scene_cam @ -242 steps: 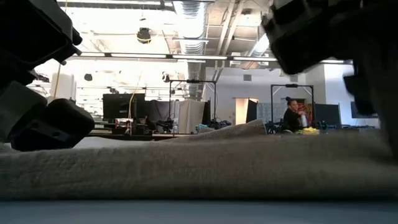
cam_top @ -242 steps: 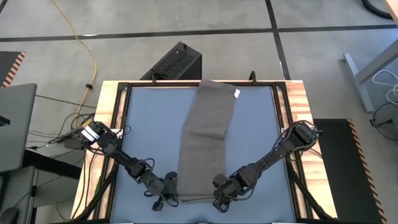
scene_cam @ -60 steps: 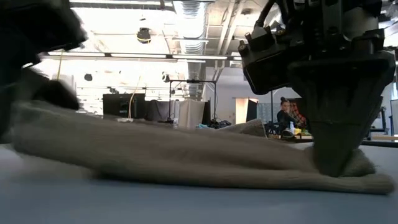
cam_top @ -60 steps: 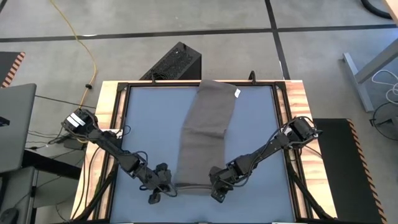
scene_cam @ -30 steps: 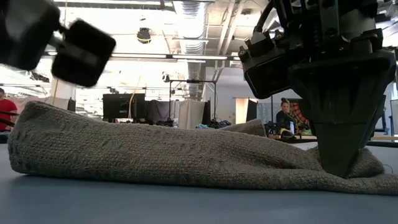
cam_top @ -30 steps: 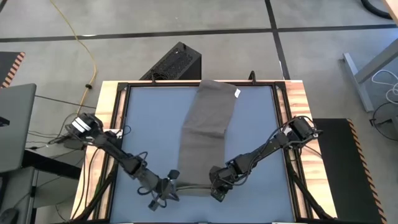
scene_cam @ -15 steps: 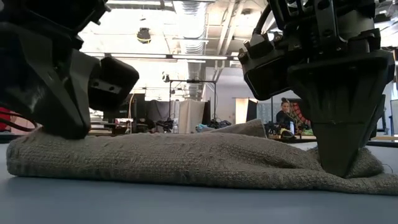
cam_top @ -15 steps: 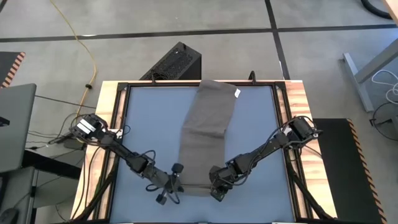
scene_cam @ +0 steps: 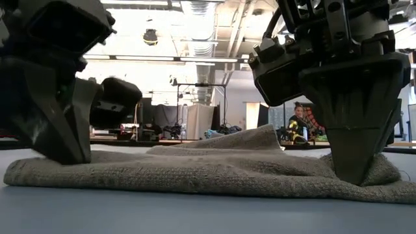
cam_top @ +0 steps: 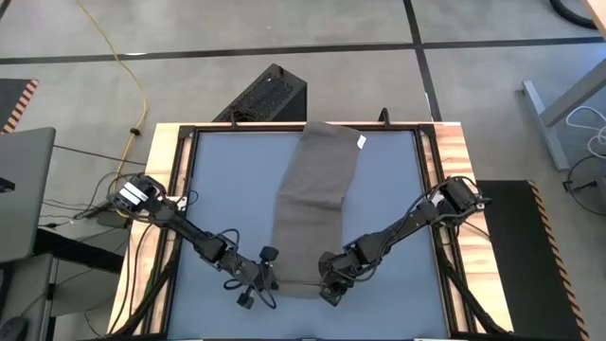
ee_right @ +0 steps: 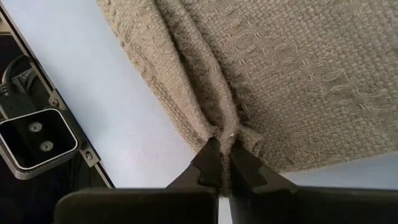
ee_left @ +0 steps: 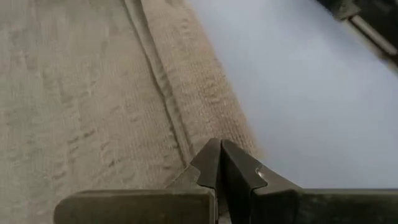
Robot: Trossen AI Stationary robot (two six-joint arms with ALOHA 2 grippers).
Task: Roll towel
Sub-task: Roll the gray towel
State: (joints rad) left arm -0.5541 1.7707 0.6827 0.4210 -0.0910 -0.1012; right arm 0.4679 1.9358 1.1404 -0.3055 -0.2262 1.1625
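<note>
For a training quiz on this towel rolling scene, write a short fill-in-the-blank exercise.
1. The taupe woven cloth towel lies on a pale ____ table top.
2. The right gripper is shut on the towel's ____.
3. The left gripper is ____, its tip at the towel's edge.
4. A small ____ tag sits at the towel's far end.

Missing words: blue; edge; shut; white

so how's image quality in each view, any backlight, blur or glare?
Low view: bright ceiling lights behind leave both grippers, left gripper and right gripper, as near-black shapes, while the towel keeps visible weave. Wrist views: cloth sharp in the right, blurred in the left, bare table pale and washed out. High view: evenly lit, no glare.
</note>
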